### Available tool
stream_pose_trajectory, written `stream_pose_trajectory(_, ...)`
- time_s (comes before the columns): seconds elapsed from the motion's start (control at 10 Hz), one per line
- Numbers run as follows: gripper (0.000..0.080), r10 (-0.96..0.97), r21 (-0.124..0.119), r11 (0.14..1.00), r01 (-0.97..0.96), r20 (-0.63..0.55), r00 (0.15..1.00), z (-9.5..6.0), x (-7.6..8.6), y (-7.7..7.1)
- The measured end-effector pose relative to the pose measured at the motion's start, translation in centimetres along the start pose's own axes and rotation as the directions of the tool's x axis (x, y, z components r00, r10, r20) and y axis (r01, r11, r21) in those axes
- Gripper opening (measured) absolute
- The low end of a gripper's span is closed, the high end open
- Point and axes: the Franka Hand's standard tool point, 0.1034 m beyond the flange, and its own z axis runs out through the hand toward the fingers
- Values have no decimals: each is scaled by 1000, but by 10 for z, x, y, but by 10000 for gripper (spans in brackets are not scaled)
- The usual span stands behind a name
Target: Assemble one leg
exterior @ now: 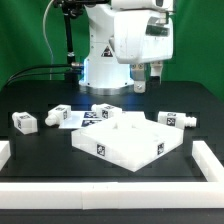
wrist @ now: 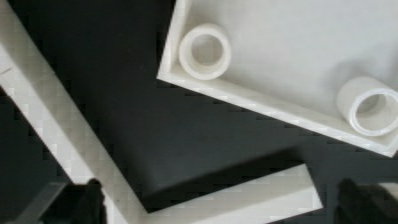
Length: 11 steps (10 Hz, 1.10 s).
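Note:
Four white legs with black-and-white tags lie on the black table in the exterior view: two at the left (exterior: 25, 121), one in the middle (exterior: 105, 112), one at the right (exterior: 168, 120). My gripper (exterior: 148, 73) hangs open and empty, high above the table near the white panel. In the wrist view the gripper (wrist: 222, 205) shows only its dark fingertips (wrist: 71, 200) at the picture's edges, wide apart, with nothing between them. No leg shows in the wrist view.
A large flat white square panel (exterior: 128, 140) with round corner sockets (wrist: 206, 52) lies in front of the legs. The marker board (exterior: 72, 118) lies left of centre. White border rails (exterior: 110, 190) (wrist: 54, 110) edge the work area.

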Motion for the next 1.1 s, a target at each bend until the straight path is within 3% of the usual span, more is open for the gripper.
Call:
stream_pose_trajectory(0.6, 649, -2, 0, 1000, 2, 2, 1000, 5, -4, 0)
stream_pose_trajectory(0.8, 649, -14, -5, 1000, 14, 7, 1000, 33, -34, -5)
stream_pose_trajectory(1.0, 649, -18, -35, 999, 18, -10, 1000, 73, -59, 0)
stream_pose_trajectory(1.1, 649, -65, -29, 997, 65, -7, 998, 80, -71, 3)
